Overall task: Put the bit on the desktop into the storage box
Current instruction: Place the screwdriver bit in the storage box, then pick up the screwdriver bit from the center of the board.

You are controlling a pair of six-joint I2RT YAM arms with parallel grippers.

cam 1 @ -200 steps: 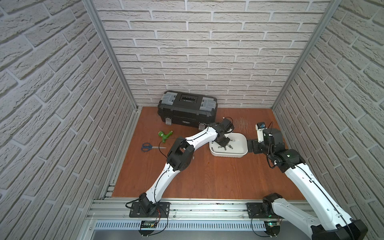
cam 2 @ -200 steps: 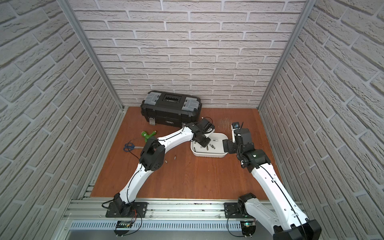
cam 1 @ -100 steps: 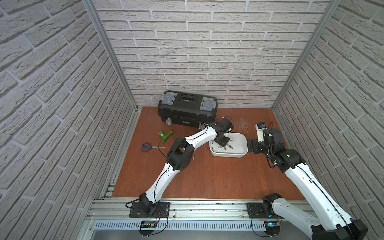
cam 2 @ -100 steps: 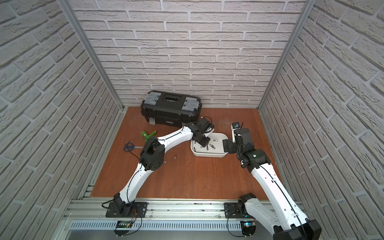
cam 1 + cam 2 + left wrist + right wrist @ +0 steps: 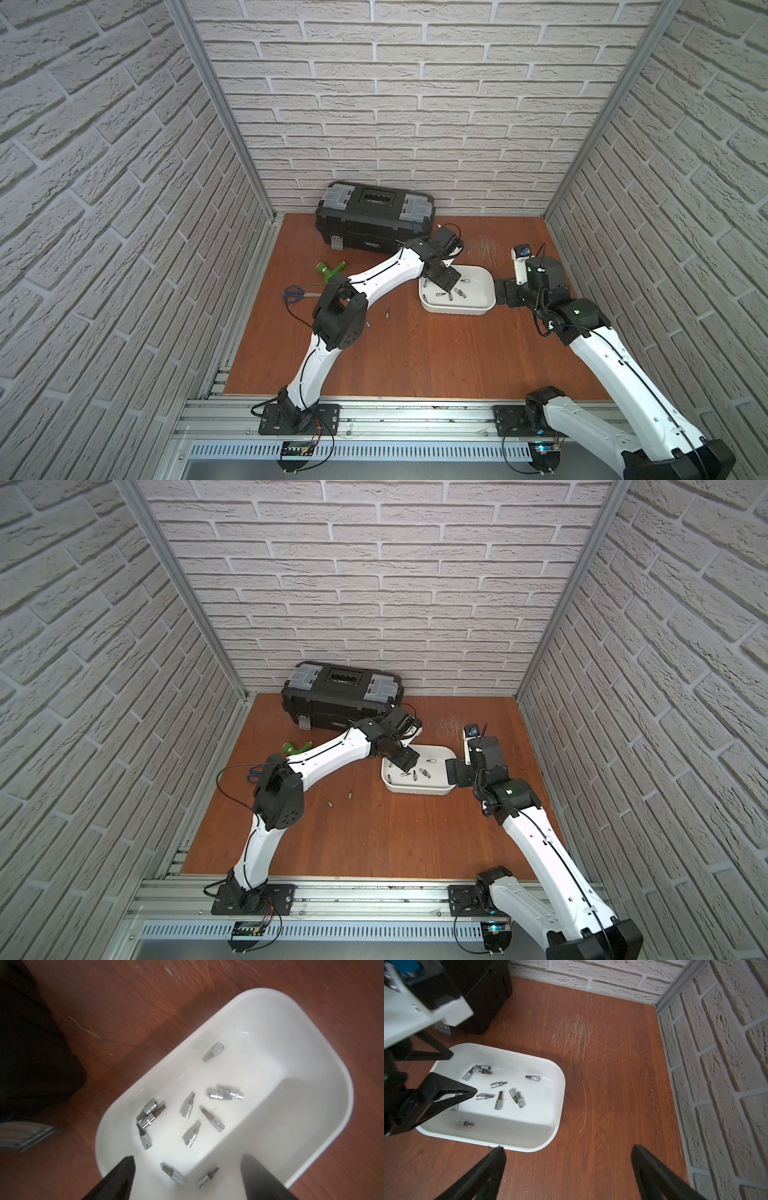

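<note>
The white storage box (image 5: pixel 457 308) (image 5: pixel 417 789) sits on the reddish-brown desktop (image 5: pixel 415 357) and holds several silver bits (image 5: pixel 188 1108) (image 5: pixel 498 1084). My left gripper (image 5: pixel 188 1157) (image 5: pixel 446 282) hangs open over the box's left end with nothing between its fingers. One bit (image 5: pixel 173 1174) lies on the box floor just under them. Two small bits (image 5: pixel 387 314) (image 5: pixel 368 323) lie on the desktop left of the box, and they show in both top views (image 5: pixel 350 795). My right gripper (image 5: pixel 568 1147) (image 5: pixel 500 291) stands open and empty beside the box's right end.
A black toolbox (image 5: pixel 374 220) stands at the back wall. A green tool (image 5: pixel 330 269) and blue-handled scissors (image 5: pixel 297 293) lie at the left. A scuffed patch (image 5: pixel 575 1030) marks the board behind the box. Brick walls close three sides, and an aluminium rail (image 5: pixel 395 411) runs along the front.
My left gripper's jaws have gone from shut to open above the storage box. The left arm has risen, the right arm has kept still, and the right gripper has stayed open.
</note>
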